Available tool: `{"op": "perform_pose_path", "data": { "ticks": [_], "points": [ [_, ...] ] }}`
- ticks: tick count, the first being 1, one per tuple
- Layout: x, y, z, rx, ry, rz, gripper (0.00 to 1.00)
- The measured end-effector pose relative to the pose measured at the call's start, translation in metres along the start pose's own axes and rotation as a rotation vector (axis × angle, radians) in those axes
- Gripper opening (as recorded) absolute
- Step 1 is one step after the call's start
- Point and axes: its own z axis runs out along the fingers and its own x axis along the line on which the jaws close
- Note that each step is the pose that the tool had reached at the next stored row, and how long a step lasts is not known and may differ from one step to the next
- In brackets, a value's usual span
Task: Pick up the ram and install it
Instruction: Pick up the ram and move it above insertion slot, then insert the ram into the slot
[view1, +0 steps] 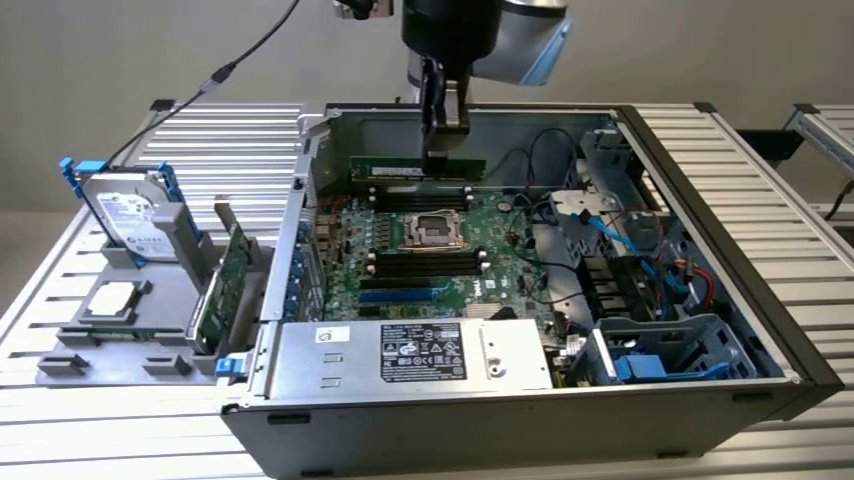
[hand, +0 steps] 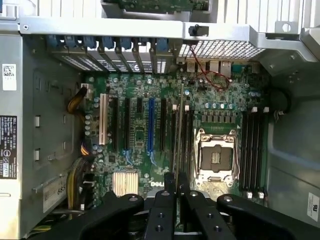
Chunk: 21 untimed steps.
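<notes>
The ram (view1: 398, 167) is a slim dark-green stick. It hangs level and lengthwise inside the open computer case (view1: 747, 300), above the far part of the motherboard (view1: 400, 250). My gripper (view1: 450, 150) reaches straight down from above and is shut on the ram's top edge near its middle. In the wrist view the ram (hand: 178, 140) appears edge-on as a thin strip running out from my gripper (hand: 176, 182). That strip lies in line with the memory slots (hand: 186, 135) beside the CPU socket (hand: 216, 157). The ram sits above the board, clear of the slots.
A second bank of memory slots (hand: 252, 150) lies on the socket's other side. The power supply (view1: 414, 350) fills the case's near end, and blue-cabled drive bays (view1: 661, 350) are at the exterior view's right. Outside the case, a grey tray (view1: 80, 360) holds a hard drive (view1: 134, 215) and an upright expansion card (view1: 230, 280).
</notes>
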Motion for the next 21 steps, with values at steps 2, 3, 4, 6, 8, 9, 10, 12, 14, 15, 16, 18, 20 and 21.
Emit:
{"op": "perform_pose_path", "data": {
  "ticks": [2, 3, 4, 6, 8, 9, 10, 12, 14, 15, 16, 18, 20, 21],
  "points": [
    [-0.004, -0.0038, 0.0037, 0.0000, -0.0002, 0.000, 0.13],
    [-0.006, -0.0055, 0.0054, 0.0000, -0.0002, 0.000, 0.13],
    [-0.008, -0.0071, 0.0071, -0.0001, -0.0001, 0.000, 0.13],
    [-0.011, -0.0103, 0.0107, 0.0000, -0.0003, 0.000, 0.13],
    [-0.015, -0.0133, 0.0141, 0.0000, -0.0004, 0.000, 0.13],
    [-0.016, -0.0149, 0.0154, 0.0000, -0.0005, -0.001, 0.13],
    [-0.018, -0.0166, 0.0164, 0.0000, -0.0007, -0.001, 0.13],
    [-0.019, -0.0198, 0.0168, 0.0000, -0.0009, -0.002, 0.13],
    [-0.019, -0.0207, 0.0167, 0.0000, -0.0012, -0.002, 0.13],
    [-0.019, -0.0207, 0.0167, 0.0000, -0.0012, -0.002, 0.13],
    [-0.019, -0.0207, 0.0167, 0.0000, -0.0013, -0.002, 0.13],
    [-0.019, -0.0207, 0.0166, 0.0000, -0.0012, -0.002, 0.13],
    [-0.019, -0.0207, 0.0165, 0.0000, -0.0012, -0.002, 0.13],
    [-0.019, -0.0207, 0.0165, 0.0000, -0.0012, -0.002, 0.13]
  ]
}}
